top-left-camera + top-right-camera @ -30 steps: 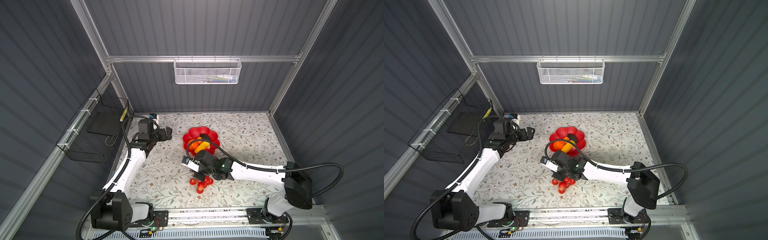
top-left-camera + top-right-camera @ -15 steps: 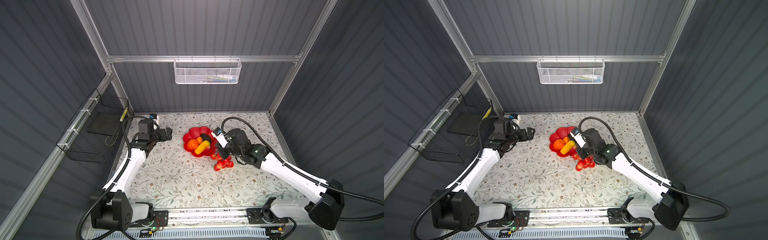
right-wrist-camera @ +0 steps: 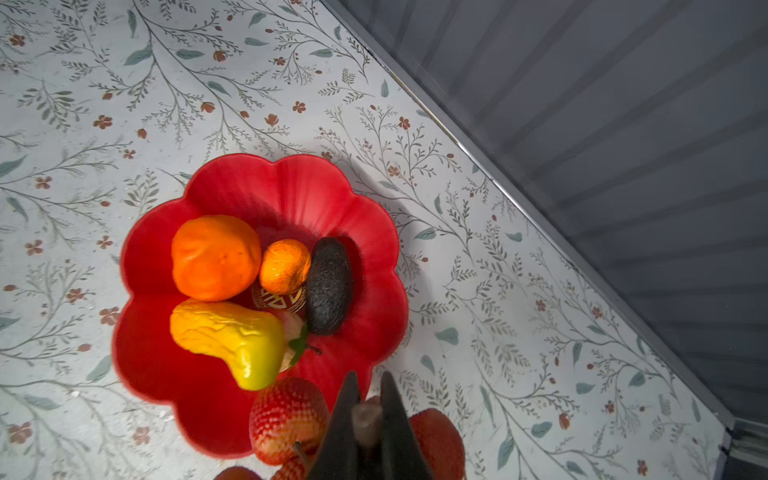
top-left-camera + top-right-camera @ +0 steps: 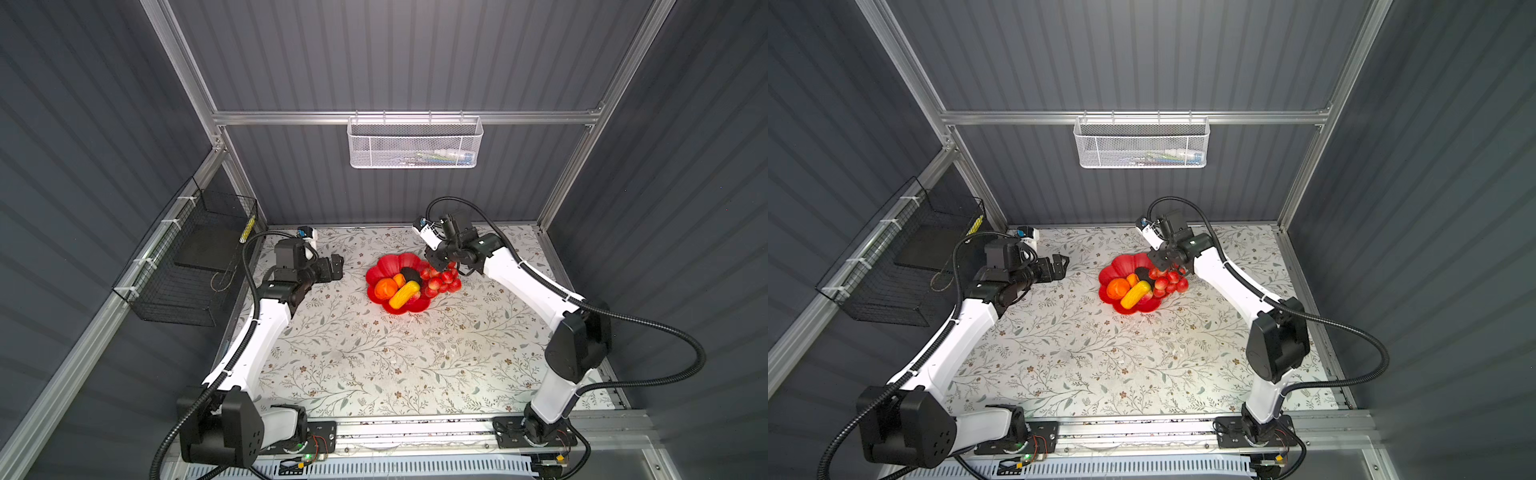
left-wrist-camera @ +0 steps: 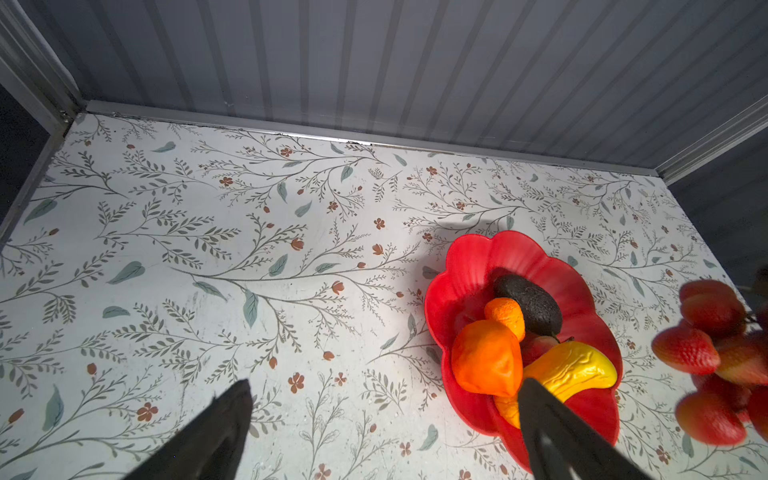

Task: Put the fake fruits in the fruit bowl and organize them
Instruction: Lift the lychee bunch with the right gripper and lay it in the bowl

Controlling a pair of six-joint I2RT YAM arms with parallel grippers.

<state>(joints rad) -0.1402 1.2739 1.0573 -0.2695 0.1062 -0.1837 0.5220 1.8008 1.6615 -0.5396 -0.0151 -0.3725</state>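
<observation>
The red flower-shaped fruit bowl sits at the table's back middle. It holds a large orange, a small orange, a dark avocado and a yellow oblong. A pinkish fruit is half hidden under the oblong. My right gripper is shut on the brown stem of the red strawberry bunch. The bunch hangs over the bowl's right rim. My left gripper stands open and empty left of the bowl.
A white mesh basket hangs on the back wall. A black wire basket is fixed to the left wall. A small white and blue camera sits on my left arm's wrist. The back wall runs close behind the bowl.
My right arm has carried the strawberry bunch from the table's front middle round to the bowl's right rim. The left arm has not moved.
</observation>
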